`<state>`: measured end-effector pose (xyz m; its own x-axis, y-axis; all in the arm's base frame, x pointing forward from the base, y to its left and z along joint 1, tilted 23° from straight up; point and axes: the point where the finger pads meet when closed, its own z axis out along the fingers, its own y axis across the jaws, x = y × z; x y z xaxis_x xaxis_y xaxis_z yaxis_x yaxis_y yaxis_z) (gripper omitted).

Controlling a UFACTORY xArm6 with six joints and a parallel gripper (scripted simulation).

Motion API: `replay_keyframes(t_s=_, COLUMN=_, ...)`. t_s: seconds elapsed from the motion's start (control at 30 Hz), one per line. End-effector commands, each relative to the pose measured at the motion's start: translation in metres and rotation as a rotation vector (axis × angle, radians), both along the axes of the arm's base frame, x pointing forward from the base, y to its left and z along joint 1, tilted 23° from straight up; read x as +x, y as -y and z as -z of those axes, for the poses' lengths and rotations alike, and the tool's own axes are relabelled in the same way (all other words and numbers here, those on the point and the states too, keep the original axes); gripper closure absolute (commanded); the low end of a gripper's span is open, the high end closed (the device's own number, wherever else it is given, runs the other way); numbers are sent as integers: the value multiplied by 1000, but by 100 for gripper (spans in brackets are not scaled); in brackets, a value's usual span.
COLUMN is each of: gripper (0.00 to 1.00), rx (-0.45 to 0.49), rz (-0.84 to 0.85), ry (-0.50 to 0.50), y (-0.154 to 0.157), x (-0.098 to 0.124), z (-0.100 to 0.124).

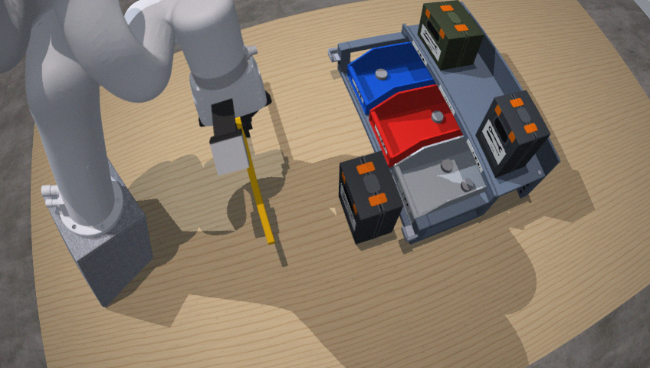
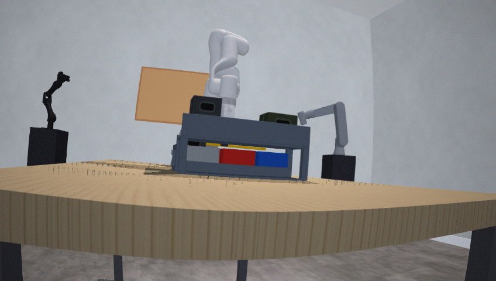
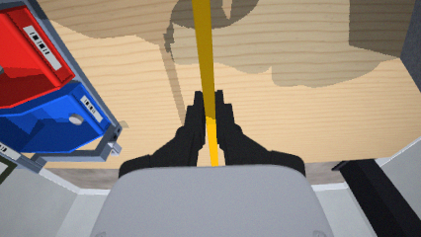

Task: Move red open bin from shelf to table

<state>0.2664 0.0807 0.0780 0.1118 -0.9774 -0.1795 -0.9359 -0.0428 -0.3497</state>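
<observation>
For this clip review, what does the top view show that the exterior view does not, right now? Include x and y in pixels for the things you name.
Only the top view shows the round part inside the red bin (image 1: 412,129) (image 2: 237,157) and the black case (image 1: 371,198) standing on the table in front of the shelf.

Only the exterior view shows the orange wall panel (image 2: 166,95) and the small black arm (image 2: 48,100) on its pedestal.

Both show the red bin between the gray bin (image 1: 438,182) (image 2: 202,154) and the blue bin (image 1: 410,68) (image 2: 272,159), and the yellow bar (image 1: 260,200) (image 2: 247,147).
</observation>
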Motion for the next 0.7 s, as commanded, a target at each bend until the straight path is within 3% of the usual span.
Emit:
replay_keyframes(t_s=0.0, gripper=100, rx=3, rz=-1, ry=1, y=-3, x=6, z=12)
replay_keyframes(t_s=0.37, gripper=100, rx=3, rz=-1, ry=1, y=-3, x=6, z=12)
replay_keyframes(t_s=0.53, gripper=100, rx=3, rz=-1, ry=0, y=-7, x=12, z=30)
replay_keyframes(t_s=0.67, gripper=100, rx=3, rz=-1, ry=0, y=-7, x=12, z=30)
